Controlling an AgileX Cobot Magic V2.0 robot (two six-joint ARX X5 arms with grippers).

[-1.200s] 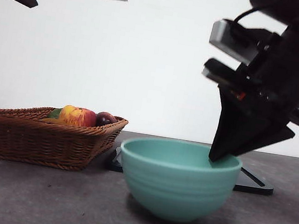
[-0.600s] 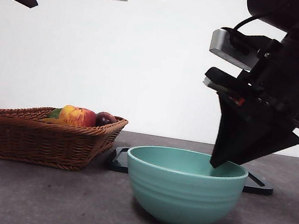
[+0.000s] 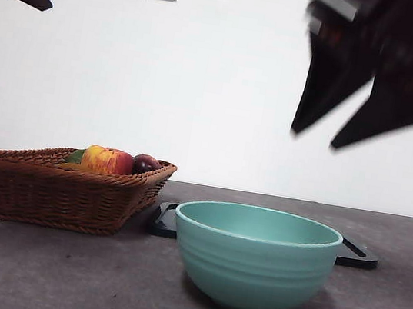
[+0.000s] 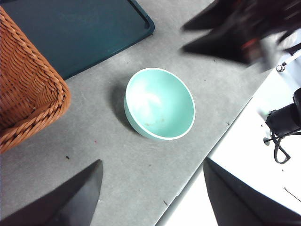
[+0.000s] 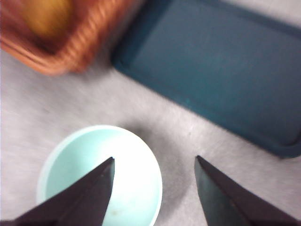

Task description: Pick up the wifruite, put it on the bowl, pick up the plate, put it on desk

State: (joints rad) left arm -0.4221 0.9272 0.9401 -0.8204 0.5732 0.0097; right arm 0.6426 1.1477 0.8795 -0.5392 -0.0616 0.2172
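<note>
My right claw (image 3: 316,138) hangs high with its jaws apart and nothing between them, the teal bowl (image 3: 255,256) standing empty on the desk (image 3: 57,272) right beneath it, while my left claw (image 4: 150,197), also spread and empty, waits well off above the wicker basket (image 3: 54,186).

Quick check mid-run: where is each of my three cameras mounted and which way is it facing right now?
Front: low at desk height, level across bowl and basket; right gripper hangs high.
Left wrist: high, looking down at bowl; left gripper open.
Right wrist: above bowl, tray; own gripper open.
All share the bowl.
</note>
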